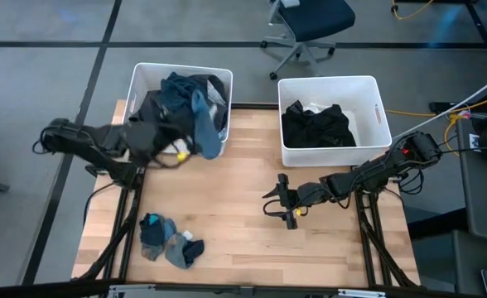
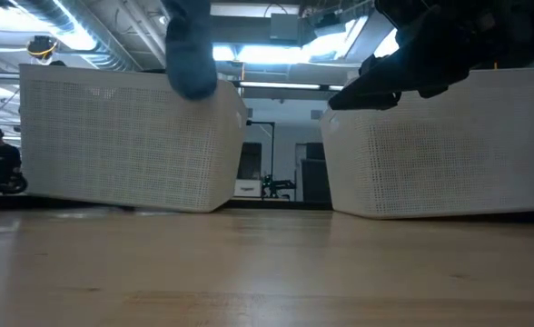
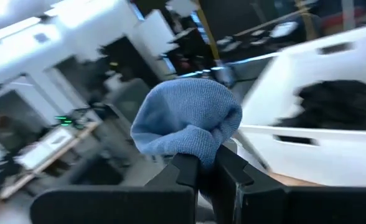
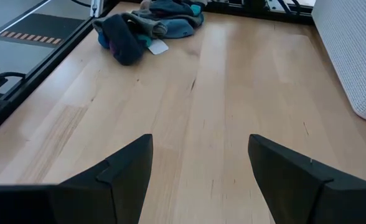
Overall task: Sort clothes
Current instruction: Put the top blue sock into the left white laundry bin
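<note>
Left claw (image 3: 205, 163) pinched shut on a soft, light blue sock (image 3: 189, 124) at the left bin (image 1: 144, 79) rim, limp and best gripped at a bunched fold; right claw (image 4: 198, 171) partly open, empty, above the table (image 4: 233, 106); remaining socks (image 1: 167, 238) heaped near the table's front left.

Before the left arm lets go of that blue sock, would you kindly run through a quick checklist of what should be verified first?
1. Left claw shut on the blue sock: ok.
2. Sock over the left bin: cannot tell; in the high view it hangs at the bin's front edge, over the rim.
3. Left bin has room: ok; clothes are heaped inside, but not above its walls.
4. Right claw out of the way: ok, open above bare table, clear of both bins.
5. Work remaining: ok, a small sock pile lies near the table's front left.
6. Right bin holds dark garments and something white: ok.
</note>
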Action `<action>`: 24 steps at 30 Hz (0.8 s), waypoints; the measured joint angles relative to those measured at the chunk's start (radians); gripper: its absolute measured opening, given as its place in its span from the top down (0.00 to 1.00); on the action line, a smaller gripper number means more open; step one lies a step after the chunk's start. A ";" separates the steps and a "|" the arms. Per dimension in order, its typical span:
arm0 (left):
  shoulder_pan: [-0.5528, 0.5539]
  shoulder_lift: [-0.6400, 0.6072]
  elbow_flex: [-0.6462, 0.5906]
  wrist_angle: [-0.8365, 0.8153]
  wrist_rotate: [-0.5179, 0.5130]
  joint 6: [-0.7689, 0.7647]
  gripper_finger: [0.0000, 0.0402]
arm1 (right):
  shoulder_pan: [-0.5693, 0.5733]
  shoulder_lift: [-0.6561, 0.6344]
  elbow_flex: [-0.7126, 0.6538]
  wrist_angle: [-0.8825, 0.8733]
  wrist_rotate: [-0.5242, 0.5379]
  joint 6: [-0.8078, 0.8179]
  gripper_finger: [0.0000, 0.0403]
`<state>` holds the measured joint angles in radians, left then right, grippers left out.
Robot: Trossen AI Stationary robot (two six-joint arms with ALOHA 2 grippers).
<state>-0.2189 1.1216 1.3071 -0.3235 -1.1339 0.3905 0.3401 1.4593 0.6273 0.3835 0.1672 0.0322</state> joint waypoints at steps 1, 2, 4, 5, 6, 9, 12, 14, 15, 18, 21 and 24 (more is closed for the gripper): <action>0.033 -0.006 0.000 0.029 0.014 0.043 0.97 | 0.000 0.000 0.000 0.000 0.000 0.000 0.34; 0.067 -0.011 0.000 0.059 0.033 0.079 0.97 | 0.000 0.000 0.000 0.000 0.000 -0.002 0.34; 0.134 -0.020 0.000 0.119 0.085 0.136 0.97 | 0.000 0.000 0.000 0.000 0.000 -0.004 0.34; 0.169 -0.020 0.000 0.148 0.116 0.148 0.97 | 0.000 0.000 0.000 0.000 0.000 -0.004 0.34; 0.205 -0.020 0.000 0.178 0.154 0.159 0.97 | 0.000 0.000 0.000 0.000 0.000 -0.004 0.34; 0.308 -0.015 0.000 0.213 0.278 0.160 0.97 | 0.000 0.000 0.000 0.000 0.000 -0.004 0.34; 0.397 0.005 0.000 0.198 0.356 0.137 0.97 | 0.000 0.000 0.000 -0.007 0.000 -0.004 0.34; 0.443 0.024 0.000 0.180 0.358 0.059 0.97 | 0.000 0.000 0.000 -0.012 0.000 -0.004 0.34; 0.462 0.033 0.000 0.158 0.360 0.016 0.97 | 0.000 0.000 0.000 -0.016 0.000 -0.004 0.34; 0.503 0.057 -0.001 0.074 0.361 -0.081 0.97 | 0.000 0.000 0.000 -0.021 0.000 -0.004 0.34; 0.534 0.084 -0.001 -0.031 0.361 -0.161 0.96 | 0.000 0.000 0.000 -0.021 0.000 -0.004 0.34; 0.567 0.104 -0.001 -0.130 0.372 -0.268 0.92 | 0.000 0.000 0.000 -0.021 0.000 -0.004 0.34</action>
<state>0.3483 1.2251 1.3064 -0.4534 -0.7617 0.1229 0.3401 1.4593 0.6273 0.3626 0.1674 0.0281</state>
